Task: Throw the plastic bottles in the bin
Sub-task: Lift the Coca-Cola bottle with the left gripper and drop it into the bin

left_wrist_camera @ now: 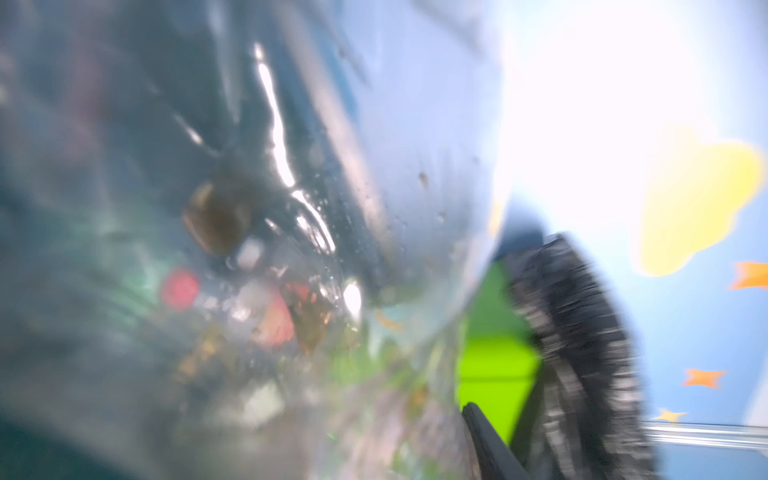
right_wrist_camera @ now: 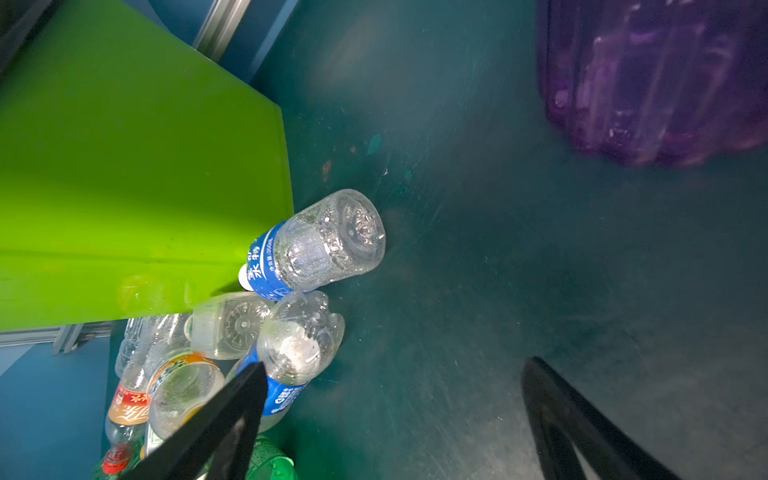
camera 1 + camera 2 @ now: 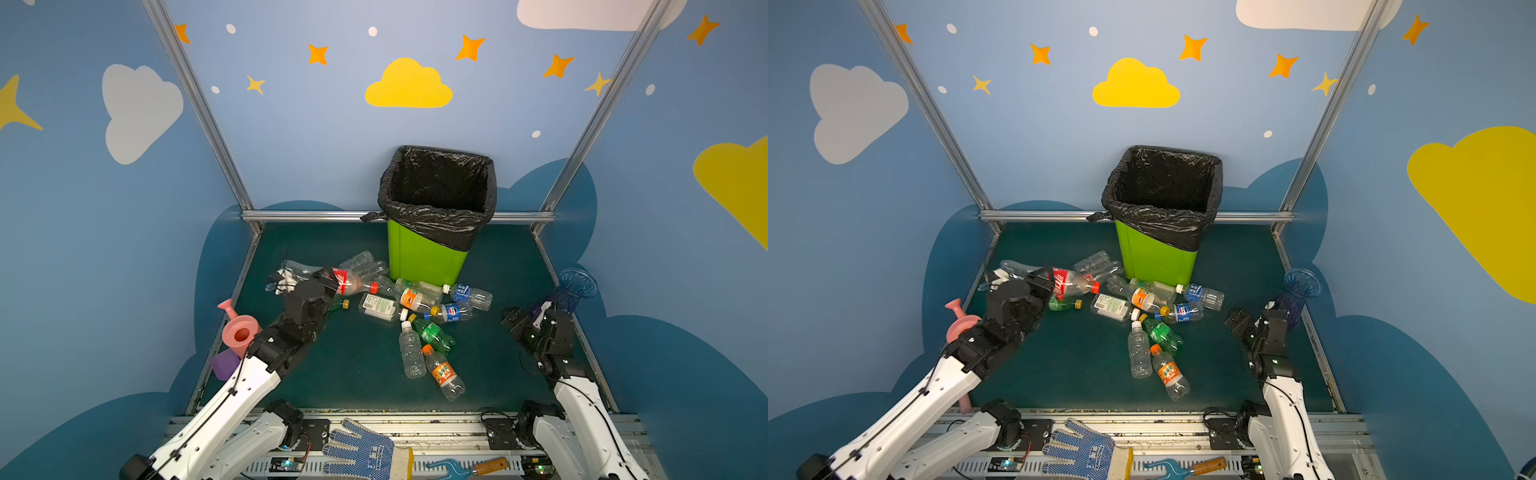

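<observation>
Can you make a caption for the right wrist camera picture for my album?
Open right gripper hovers over the mat, bottles piled beside the green bin, purple vase nearby.

The left arm point(image 3: 253, 374) is stretched forward, the left gripper point(image 3: 328, 277) clamped on a bottle point(image 3: 352, 282); the right gripper point(image 2: 394, 365) is held spread wide.

Bottle pile point(image 3: 411, 299) blocks the bin's point(image 3: 424, 257) front; right-side mat point(image 3: 511, 266) lies open.

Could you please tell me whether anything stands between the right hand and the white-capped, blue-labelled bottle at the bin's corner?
Nothing visible does: only bare mat lies between the open right hand and that bottle. The purple vase stands off to one side.
</observation>
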Robot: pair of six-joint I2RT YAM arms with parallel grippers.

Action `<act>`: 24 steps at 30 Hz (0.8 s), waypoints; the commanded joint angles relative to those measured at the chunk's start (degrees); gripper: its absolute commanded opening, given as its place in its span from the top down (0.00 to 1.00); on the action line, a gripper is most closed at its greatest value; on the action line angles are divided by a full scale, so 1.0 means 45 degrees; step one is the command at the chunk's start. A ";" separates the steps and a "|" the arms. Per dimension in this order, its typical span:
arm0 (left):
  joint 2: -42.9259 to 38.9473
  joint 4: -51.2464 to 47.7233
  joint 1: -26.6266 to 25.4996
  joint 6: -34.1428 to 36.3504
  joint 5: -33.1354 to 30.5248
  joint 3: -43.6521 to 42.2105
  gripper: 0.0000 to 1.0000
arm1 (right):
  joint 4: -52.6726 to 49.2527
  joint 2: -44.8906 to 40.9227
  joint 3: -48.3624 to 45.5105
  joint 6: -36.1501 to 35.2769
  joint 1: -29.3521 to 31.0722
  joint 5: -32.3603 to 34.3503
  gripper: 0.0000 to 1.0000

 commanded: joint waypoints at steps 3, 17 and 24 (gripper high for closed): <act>0.0467 0.1831 0.1276 0.3720 0.0002 0.2805 0.43 | -0.0207 -0.0233 0.0329 -0.0262 -0.0210 -0.0274 0.06; 1.4859 -0.3137 -0.0753 0.7914 0.4277 2.1159 0.29 | -0.1080 -0.1495 0.0506 -0.0134 -0.0707 -0.0890 0.06; 1.6128 -0.3815 -0.1515 0.8918 0.4188 2.4757 0.00 | -0.1730 -0.2153 0.0553 -0.0395 -0.1014 -0.1095 0.06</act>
